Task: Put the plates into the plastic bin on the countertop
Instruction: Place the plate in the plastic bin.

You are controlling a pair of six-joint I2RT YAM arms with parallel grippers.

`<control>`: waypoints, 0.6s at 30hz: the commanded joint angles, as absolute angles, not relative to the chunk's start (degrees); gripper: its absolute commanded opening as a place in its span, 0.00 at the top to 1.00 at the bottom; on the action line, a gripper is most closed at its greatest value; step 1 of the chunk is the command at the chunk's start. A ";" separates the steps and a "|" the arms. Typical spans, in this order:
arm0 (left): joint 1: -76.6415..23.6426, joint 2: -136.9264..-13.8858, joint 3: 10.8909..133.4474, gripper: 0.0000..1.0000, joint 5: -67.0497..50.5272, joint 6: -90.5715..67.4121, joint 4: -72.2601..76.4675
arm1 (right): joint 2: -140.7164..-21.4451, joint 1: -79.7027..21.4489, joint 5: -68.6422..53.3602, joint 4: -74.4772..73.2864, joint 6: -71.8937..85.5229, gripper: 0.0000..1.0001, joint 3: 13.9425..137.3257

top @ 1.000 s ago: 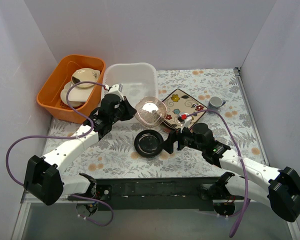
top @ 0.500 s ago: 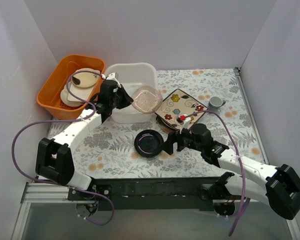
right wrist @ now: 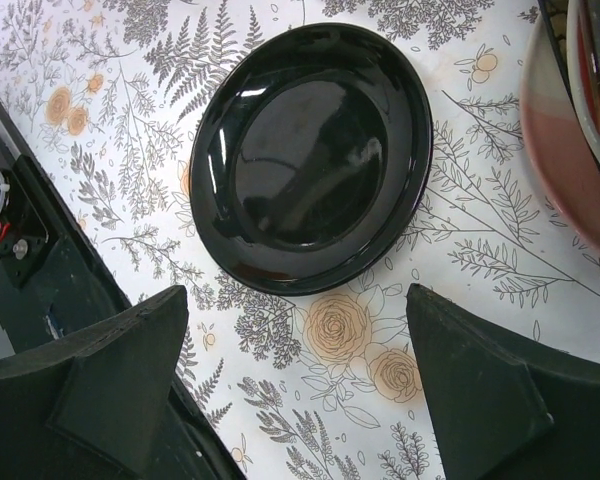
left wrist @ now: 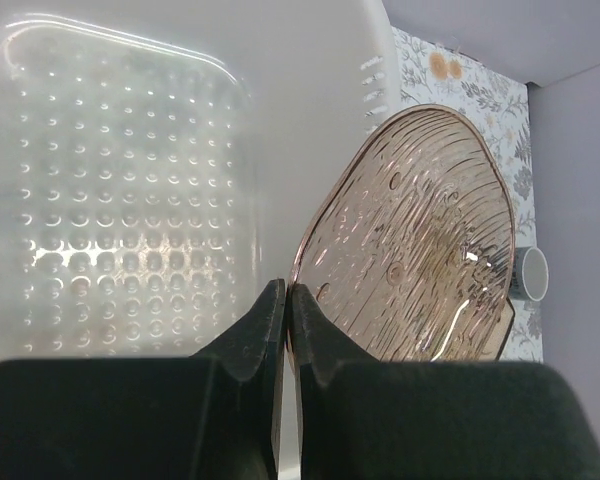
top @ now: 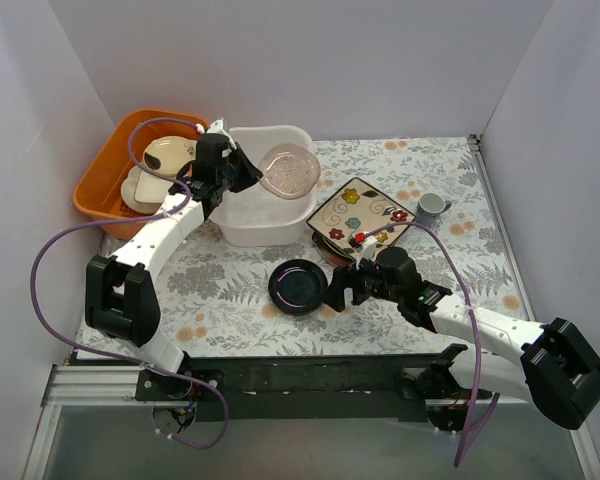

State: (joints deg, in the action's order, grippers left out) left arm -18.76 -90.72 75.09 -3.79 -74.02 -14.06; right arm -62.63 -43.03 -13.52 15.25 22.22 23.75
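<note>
My left gripper (top: 243,175) is shut on the rim of a pink-cream round plate (top: 288,171) and holds it tilted over the white plastic bin (top: 270,225). In the left wrist view the plate (left wrist: 410,240) hangs above the bin's dimpled floor (left wrist: 110,200), which holds nothing else. My right gripper (top: 337,287) is open and low beside a small dark glossy round plate (top: 298,285) on the countertop (top: 230,290). In the right wrist view that plate (right wrist: 310,155) lies just beyond my spread fingers (right wrist: 120,370). A cream square floral plate (top: 358,212) tops a stack at the centre right.
An orange tub (top: 100,190) with cream dishes (top: 165,157) stands at the back left beside the bin. A small grey cup (top: 431,206) sits at the right rear. A red-rimmed plate edge (right wrist: 570,170) shows at the right of the right wrist view. Walls close in on both sides.
My left gripper has carried the pink-cream plate back, further over the white bin. My right gripper has stayed almost still beside the dark plate.
</note>
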 commanded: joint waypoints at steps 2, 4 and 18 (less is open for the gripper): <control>-16.79 -95.27 83.04 1.00 -2.29 -71.72 -17.22 | -62.31 -43.33 -14.41 19.25 21.53 0.03 24.96; -15.82 -96.50 83.85 1.00 -2.81 -71.98 -17.58 | -62.14 -43.33 -14.33 19.34 21.62 0.03 24.87; -14.33 -102.12 84.38 1.00 -2.55 -70.14 -17.84 | -63.19 -43.33 -14.68 18.81 22.41 0.04 25.22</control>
